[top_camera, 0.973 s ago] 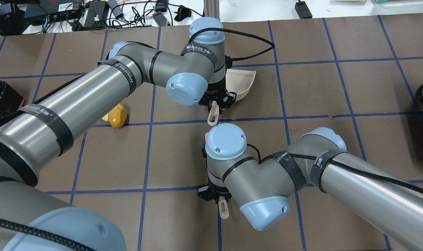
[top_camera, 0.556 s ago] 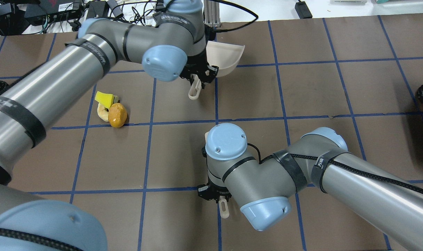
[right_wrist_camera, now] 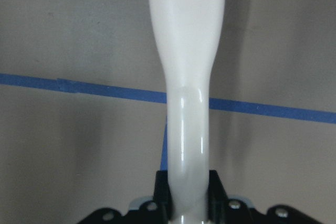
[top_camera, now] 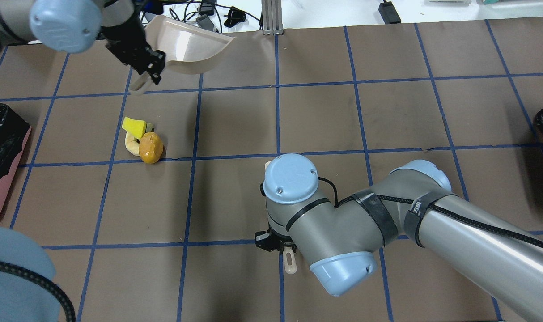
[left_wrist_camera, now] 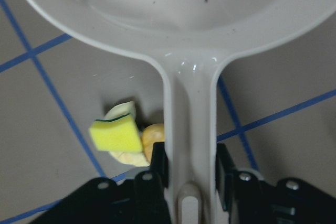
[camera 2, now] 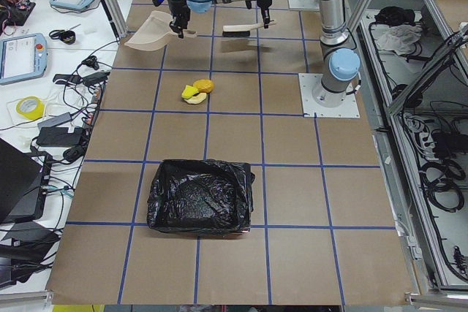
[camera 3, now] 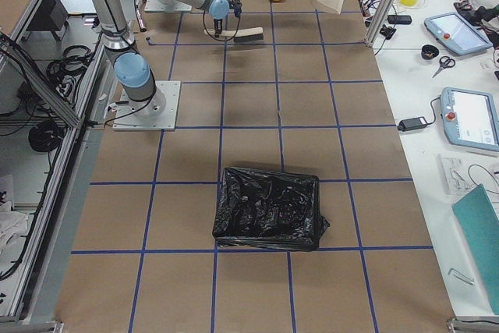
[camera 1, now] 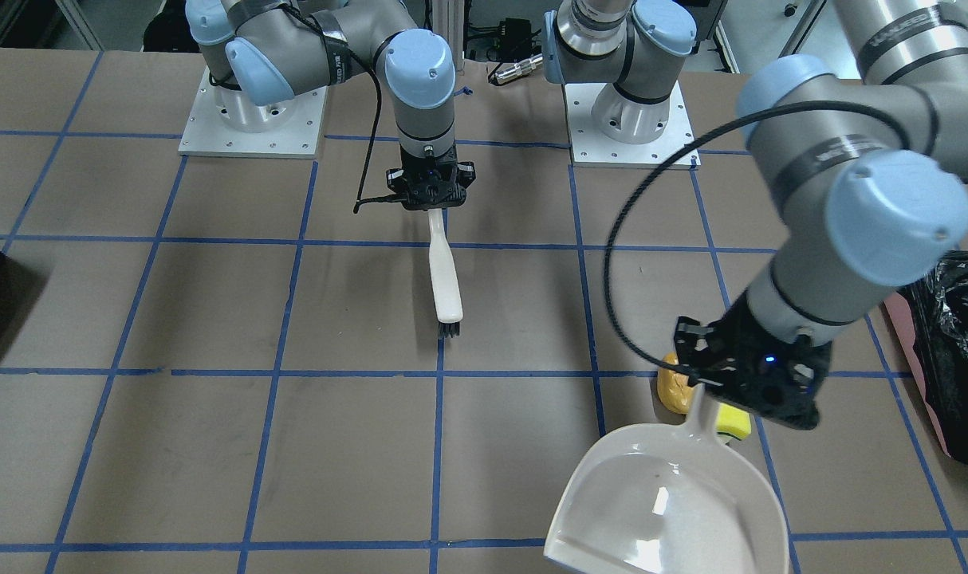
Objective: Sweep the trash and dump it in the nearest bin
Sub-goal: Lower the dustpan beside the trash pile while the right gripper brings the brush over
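Right gripper (camera 1: pixel 431 203) clamps the white-handled black-bristled brush (camera 1: pixel 444 279) nearest the robot, well right of the trash cluster (top_camera: pixel 142 142) (orange-brown lump, yellow sponge wedge, cream piece) mid-table; beyond it the left gripper (top_camera: pixel 148 71), the nearer one, grips the cream plastic dustpan (top_camera: pixel 191 49) by its handle, aloft, with the black-lined pinkish bin (top_camera: pixel 5 188) leftward.

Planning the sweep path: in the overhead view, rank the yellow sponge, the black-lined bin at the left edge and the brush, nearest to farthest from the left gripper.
From the left gripper:
1. Yellow sponge, just toward the robot from it.
2. Bin, at the view's left edge.
3. Brush, far off, right of centre.
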You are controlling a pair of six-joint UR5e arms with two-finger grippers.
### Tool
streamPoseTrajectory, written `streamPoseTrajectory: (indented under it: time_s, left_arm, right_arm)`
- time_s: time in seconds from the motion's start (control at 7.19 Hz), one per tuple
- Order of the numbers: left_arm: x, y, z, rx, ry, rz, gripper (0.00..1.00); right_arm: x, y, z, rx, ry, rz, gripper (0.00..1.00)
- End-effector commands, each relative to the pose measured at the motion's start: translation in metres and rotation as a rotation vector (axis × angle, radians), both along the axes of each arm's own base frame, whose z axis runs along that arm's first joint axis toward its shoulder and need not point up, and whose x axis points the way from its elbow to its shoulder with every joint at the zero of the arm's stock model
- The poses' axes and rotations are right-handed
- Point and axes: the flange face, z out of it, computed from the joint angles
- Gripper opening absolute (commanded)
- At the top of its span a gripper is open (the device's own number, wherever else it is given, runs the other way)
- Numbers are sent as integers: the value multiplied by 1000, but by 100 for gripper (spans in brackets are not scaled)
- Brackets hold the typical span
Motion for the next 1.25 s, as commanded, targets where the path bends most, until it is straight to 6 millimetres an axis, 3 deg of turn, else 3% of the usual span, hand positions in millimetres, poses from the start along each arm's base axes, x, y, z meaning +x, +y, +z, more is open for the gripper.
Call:
streamPoseTrajectory:
  time_s: [0.0, 0.28, 0.42, 0.56, 0.83, 0.97, 1.11]
  left_arm:
    - [130, 20, 13, 31, 3, -184, 0]
    - [224, 44, 3, 61, -3, -455, 0]
    - [275, 55, -7, 57, -1, -547, 0]
    - [309, 62, -22, 52, -15, -671, 0]
    - [326, 61, -64, 76, -142, -854, 0]
    - [327, 59, -85, 69, -171, -956, 0]
    - [330, 54, -104, 76, -169, -1024, 0]
  right_arm:
    - [5, -11, 17, -34, -4, -22, 0]
    - [3, -24, 30, -21, 16, -43, 0]
    - [9, -35, 54, 17, 40, -41, 0]
    - [15, -46, 81, 59, 65, -39, 0]
    - [21, -55, 109, 68, 56, -37, 0]
    - [20, -74, 104, 77, 53, -52, 0]
    - [31, -100, 100, 80, 50, -60, 0]
